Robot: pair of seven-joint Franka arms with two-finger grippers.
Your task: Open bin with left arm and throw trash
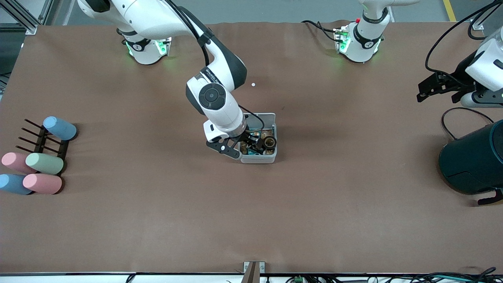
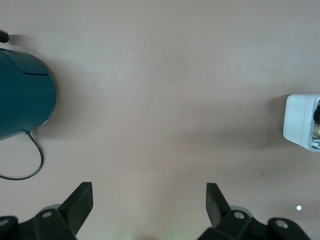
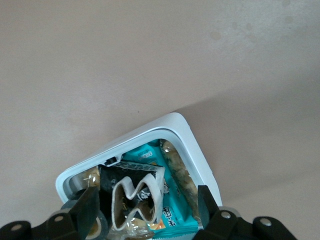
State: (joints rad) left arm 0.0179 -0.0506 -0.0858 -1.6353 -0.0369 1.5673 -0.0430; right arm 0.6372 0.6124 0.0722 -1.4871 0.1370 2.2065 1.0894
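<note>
The white bin (image 1: 271,156) stands mid-table with its top open and also shows in the right wrist view (image 3: 192,142) and the left wrist view (image 2: 299,120). Inside lie a black wrapper (image 3: 120,177), a white bent loop (image 3: 137,200) and a dark tape roll (image 3: 82,225). My right gripper (image 1: 251,144) hangs just over the bin, open (image 3: 147,205), its fingers on either side of the loop without touching it. My left gripper (image 1: 423,92) is open and empty (image 2: 148,200), over bare table at the left arm's end, far from the bin.
A big dark teal cylinder (image 1: 471,161) stands at the left arm's end, also in the left wrist view (image 2: 22,100). A black rack (image 1: 43,141) with several pastel cups (image 1: 44,163) sits at the right arm's end. A teal snack packet (image 3: 175,215) lies in the bin. A tiny white dot (image 1: 253,84) lies farther from the camera than the bin.
</note>
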